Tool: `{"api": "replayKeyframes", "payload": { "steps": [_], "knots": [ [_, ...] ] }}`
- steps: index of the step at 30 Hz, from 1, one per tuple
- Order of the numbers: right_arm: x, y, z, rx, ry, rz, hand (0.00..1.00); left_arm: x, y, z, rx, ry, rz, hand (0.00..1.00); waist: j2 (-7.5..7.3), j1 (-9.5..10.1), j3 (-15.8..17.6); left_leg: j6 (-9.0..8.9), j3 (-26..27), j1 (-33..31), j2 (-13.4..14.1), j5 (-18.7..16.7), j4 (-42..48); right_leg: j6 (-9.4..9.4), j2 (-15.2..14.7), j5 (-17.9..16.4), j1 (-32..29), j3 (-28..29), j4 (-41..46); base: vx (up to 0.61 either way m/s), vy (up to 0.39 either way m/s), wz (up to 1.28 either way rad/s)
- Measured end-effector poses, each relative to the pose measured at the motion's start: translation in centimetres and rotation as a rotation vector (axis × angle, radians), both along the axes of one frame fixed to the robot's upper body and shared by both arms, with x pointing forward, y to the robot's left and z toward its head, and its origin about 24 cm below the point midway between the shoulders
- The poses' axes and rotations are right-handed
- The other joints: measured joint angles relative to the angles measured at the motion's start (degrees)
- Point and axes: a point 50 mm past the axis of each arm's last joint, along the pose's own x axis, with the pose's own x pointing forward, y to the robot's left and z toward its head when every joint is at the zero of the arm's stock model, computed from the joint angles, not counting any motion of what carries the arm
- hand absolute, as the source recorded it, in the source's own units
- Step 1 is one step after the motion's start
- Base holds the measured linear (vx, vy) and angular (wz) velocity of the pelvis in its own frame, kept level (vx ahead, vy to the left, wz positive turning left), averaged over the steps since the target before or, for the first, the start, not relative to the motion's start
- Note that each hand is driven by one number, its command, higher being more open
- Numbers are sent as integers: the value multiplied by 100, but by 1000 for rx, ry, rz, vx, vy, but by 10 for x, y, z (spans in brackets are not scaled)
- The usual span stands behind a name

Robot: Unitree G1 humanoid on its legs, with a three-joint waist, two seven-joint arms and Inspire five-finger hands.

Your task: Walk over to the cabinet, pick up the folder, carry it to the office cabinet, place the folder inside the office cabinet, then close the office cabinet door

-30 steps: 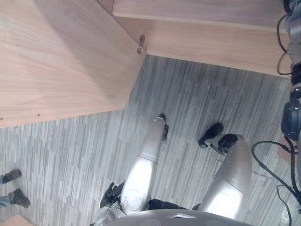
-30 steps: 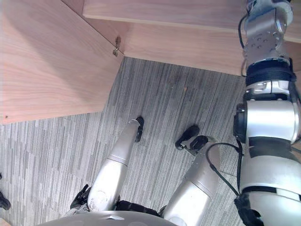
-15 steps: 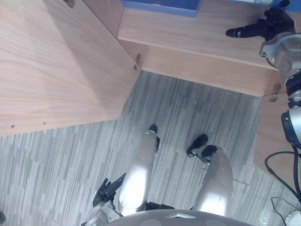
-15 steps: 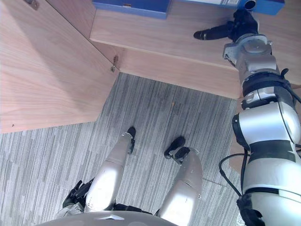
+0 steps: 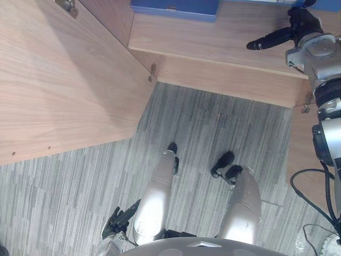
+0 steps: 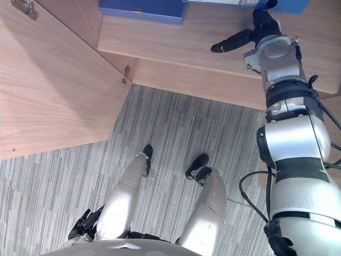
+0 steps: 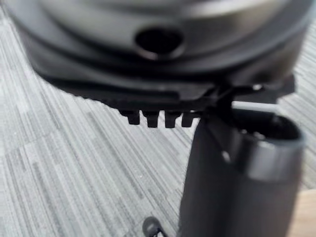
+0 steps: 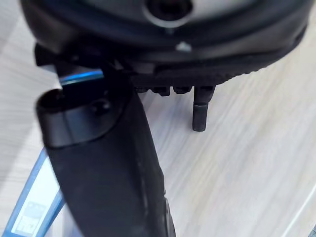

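A blue folder (image 5: 175,8) lies on the wooden shelf (image 5: 213,40) of the open cabinet, at the far edge of the eye views. A second blue-and-white folder (image 6: 290,5) lies further right on the same shelf. My right hand (image 6: 266,26) hovers over the shelf just short of that second folder, thumb stretched out sideways, fingers relaxed and holding nothing. In the right wrist view the thumb (image 8: 108,163) stands over pale wood with the folder's blue-and-white edge (image 8: 34,207) beside it. My left hand (image 5: 118,223) hangs low over the carpet, open and idle.
The cabinet's left door (image 5: 64,80) swings wide open towards me, hinged at the cabinet's front edge (image 5: 152,72). Another wooden door panel (image 5: 301,149) stands at the right. Grey striped carpet (image 5: 213,128) lies between them.
The view has tilted up, bringing the shelf and folders into sight. My right arm has stayed at the shelf and the hand has crept slightly left over it.
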Motion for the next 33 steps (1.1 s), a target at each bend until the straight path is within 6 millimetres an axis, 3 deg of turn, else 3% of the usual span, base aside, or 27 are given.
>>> {"api": "replayKeyframes", "payload": {
  "steps": [6,13,19,33],
  "knots": [
    [-3,2,8,-230,5,-7,100,2,-5,0,0,-17,-4,100,0,-13,0,22,7,-44,-13,32,-120,11,-8,29,-67,-7,-75,50,44,1],
    [-9,6,-10,-543,169,114,100,4,-6,1,-19,-40,-46,100,-14,-21,-21,43,19,201,-27,63,-286,16,-29,29,177,-54,-199,55,37,1],
    [-10,20,-52,-650,315,263,100,-3,-5,1,-27,-37,-99,100,-209,-52,-162,47,85,273,-1,77,-375,69,15,61,228,-42,-309,22,31,-4],
    [-15,29,-68,-811,392,322,100,-6,-8,-1,-33,-24,-134,100,-213,-34,-164,78,328,583,81,93,-567,163,126,248,477,59,-675,46,52,-7]
  ]
}}
